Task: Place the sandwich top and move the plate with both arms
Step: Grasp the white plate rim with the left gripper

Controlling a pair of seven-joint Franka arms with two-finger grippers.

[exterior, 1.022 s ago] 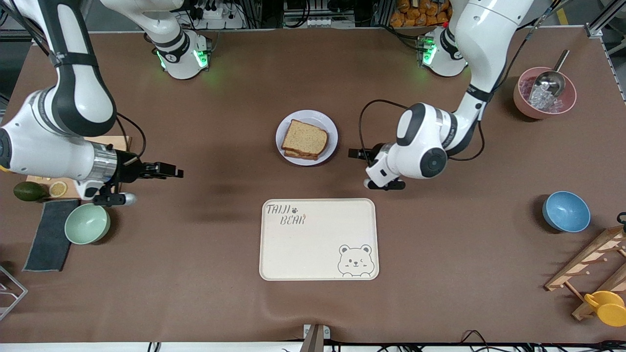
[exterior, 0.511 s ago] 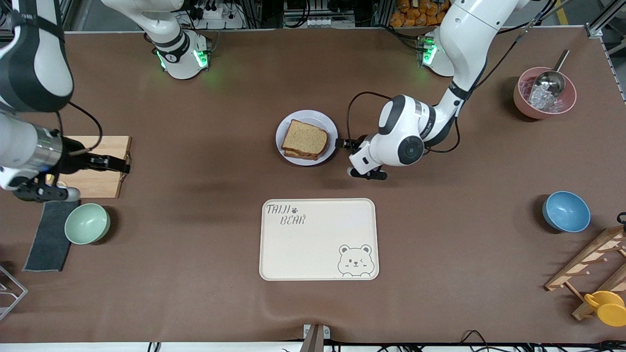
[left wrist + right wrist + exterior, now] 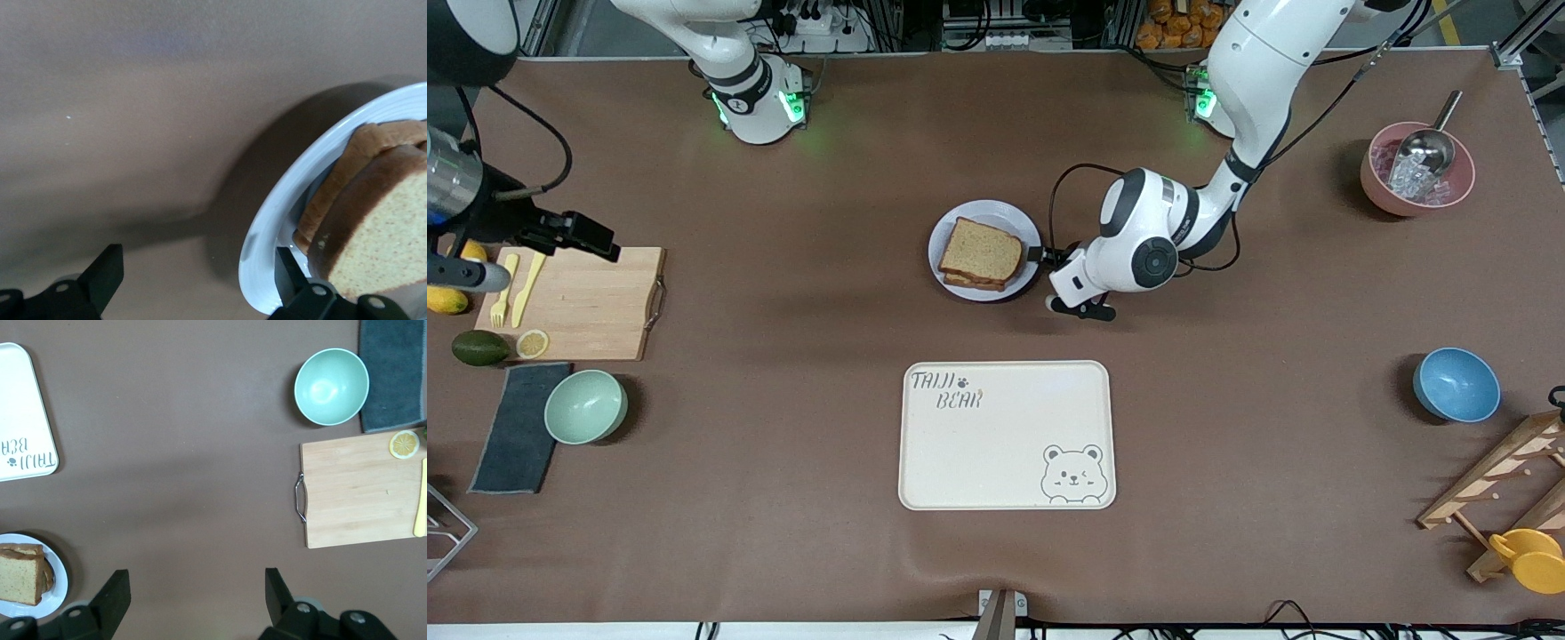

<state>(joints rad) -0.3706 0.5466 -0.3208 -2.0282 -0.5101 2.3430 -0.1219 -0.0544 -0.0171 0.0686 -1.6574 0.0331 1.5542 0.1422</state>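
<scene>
The sandwich top, a brown bread slice, lies on the stacked sandwich on the pale round plate in the middle of the table. My left gripper is low at the plate's edge on the left arm's side. It is open and straddles the rim: one finger sits over the plate next to the bread, the other over bare table. My right gripper hangs open and empty over the corner of the cutting board; its wrist view shows the plate far off.
The cream bear tray lies nearer the camera than the plate. At the right arm's end are a green bowl, a dark cloth and an avocado. A blue bowl, a pink bowl and a wooden rack stand at the left arm's end.
The left gripper has slid in to the plate's rim. The right arm has pulled back from just beside the cutting board to over it, and its jaws have opened wider.
</scene>
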